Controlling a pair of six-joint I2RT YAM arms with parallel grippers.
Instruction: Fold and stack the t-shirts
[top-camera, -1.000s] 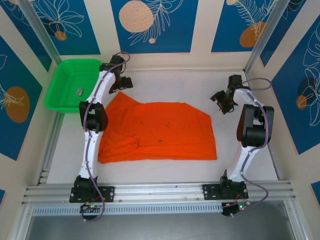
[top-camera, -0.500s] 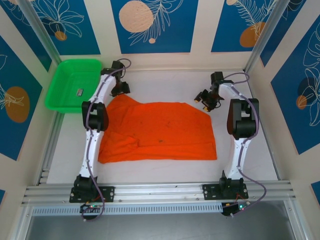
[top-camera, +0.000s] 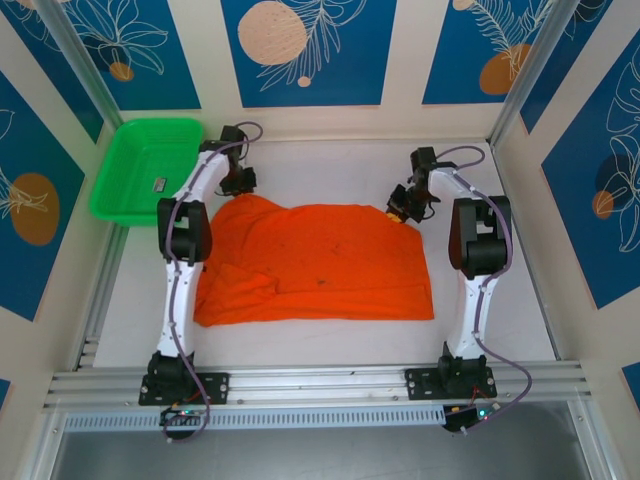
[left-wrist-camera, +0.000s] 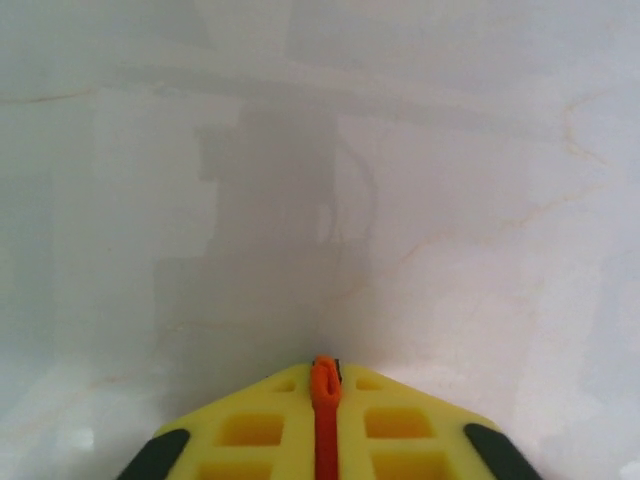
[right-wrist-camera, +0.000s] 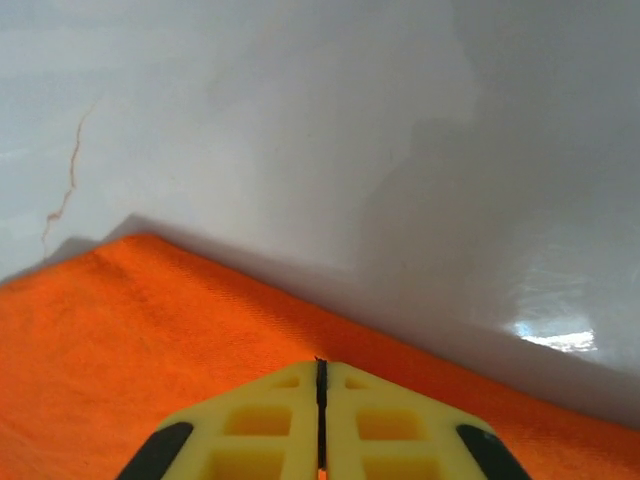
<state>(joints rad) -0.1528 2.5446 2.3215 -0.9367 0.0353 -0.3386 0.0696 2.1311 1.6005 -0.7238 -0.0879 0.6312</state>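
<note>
From the top view I see the orange t-shirt (top-camera: 320, 262) lying roughly flat, in one wide folded layer, on the white table (top-camera: 500, 320), between the two arms. Its near edge runs almost straight. Its left side is rumpled beside the left arm.

At the shirt's far left corner, the left gripper (top-camera: 238, 182) is clenched. On the left wrist camera I see a thin strip of orange cloth (left-wrist-camera: 324, 420) pinched between the yellow fingers (left-wrist-camera: 250, 430).

At the far right corner, the right gripper (top-camera: 400, 208) is pressed closed, its fingers (right-wrist-camera: 250, 430) meeting in a thin dark seam above the shirt's edge (right-wrist-camera: 150, 330). I cannot tell whether cloth is caught between them.

Beyond the table's far left corner sits the green tray (top-camera: 120, 190), apart from the shirt.
</note>
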